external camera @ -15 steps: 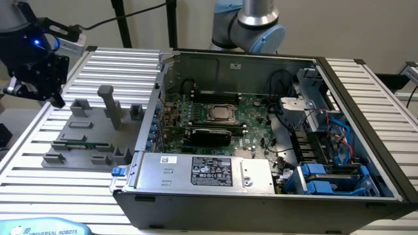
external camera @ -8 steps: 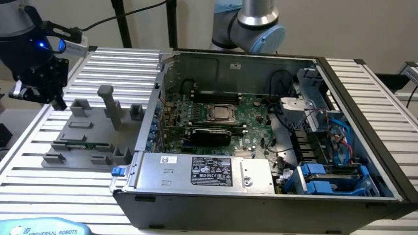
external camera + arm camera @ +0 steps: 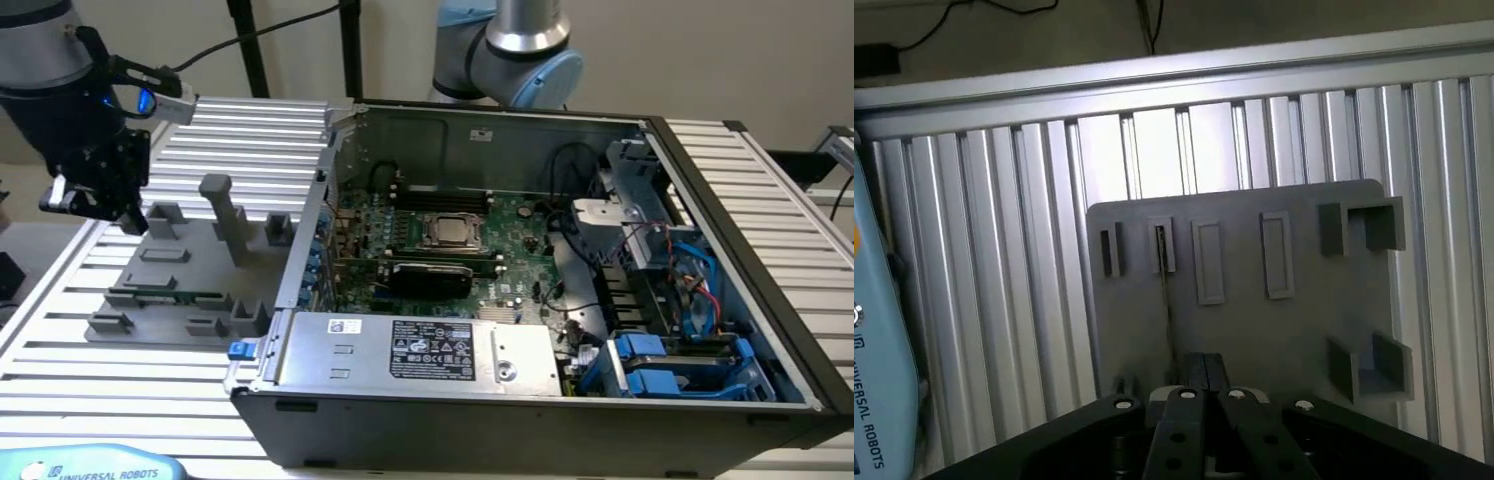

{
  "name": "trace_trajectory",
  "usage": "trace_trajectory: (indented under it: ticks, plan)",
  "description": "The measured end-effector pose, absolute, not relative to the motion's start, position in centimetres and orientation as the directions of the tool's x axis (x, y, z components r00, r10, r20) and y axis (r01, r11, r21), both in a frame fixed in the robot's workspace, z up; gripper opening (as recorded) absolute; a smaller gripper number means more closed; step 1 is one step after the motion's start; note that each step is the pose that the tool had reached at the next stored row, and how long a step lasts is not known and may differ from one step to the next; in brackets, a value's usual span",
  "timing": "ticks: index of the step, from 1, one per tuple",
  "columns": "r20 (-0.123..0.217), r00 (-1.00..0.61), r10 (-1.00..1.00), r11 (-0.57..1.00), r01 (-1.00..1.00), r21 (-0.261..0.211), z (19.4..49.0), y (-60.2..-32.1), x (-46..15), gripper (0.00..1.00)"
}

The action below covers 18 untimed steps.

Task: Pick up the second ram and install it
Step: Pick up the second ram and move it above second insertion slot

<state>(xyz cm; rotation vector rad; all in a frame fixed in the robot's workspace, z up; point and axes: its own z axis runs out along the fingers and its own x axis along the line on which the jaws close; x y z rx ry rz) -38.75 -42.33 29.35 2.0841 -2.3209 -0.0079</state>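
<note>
One ram [image 3: 167, 296] stands on its long edge in a slot of the grey fixture [image 3: 180, 262] on the slatted desk [image 3: 80, 365], along the fixture's near edge and at the exterior view's left of the open computer case [image 3: 534, 425]. The hand [image 3: 96, 208] hangs above the fixture's far left corner, well apart from the ram, its fingers pressed together and holding nothing.
</note>
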Motion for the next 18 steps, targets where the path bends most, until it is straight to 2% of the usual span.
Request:
trace_trajectory:
  ticks: [10,13,14,15,16,17,18]
  plan:
    - [0.019,-0.061,-0.998,0.061,-0.998,0.018,27.6,-42.3,-38.3,0.12]
    - [0.019,-0.055,-0.998,0.055,-0.998,0.017,27.0,-42.3,-38.3,0.30]
    - [0.019,-0.053,-0.998,0.053,-0.998,0.017,26.8,-42.3,-38.3,0.30]
    - [0.019,-0.052,-0.998,0.052,-0.998,0.017,26.7,-42.3,-38.3,0.36]
    - [0.019,-0.051,-0.999,0.052,-0.999,0.017,26.5,-42.4,-38.4,0.36]
    - [0.019,-0.051,-0.999,0.051,-0.999,0.017,26.3,-42.4,-38.4,0.42]
    - [0.019,-0.051,-0.999,0.051,-0.999,0.017,26.1,-42.4,-38.4,0.42]
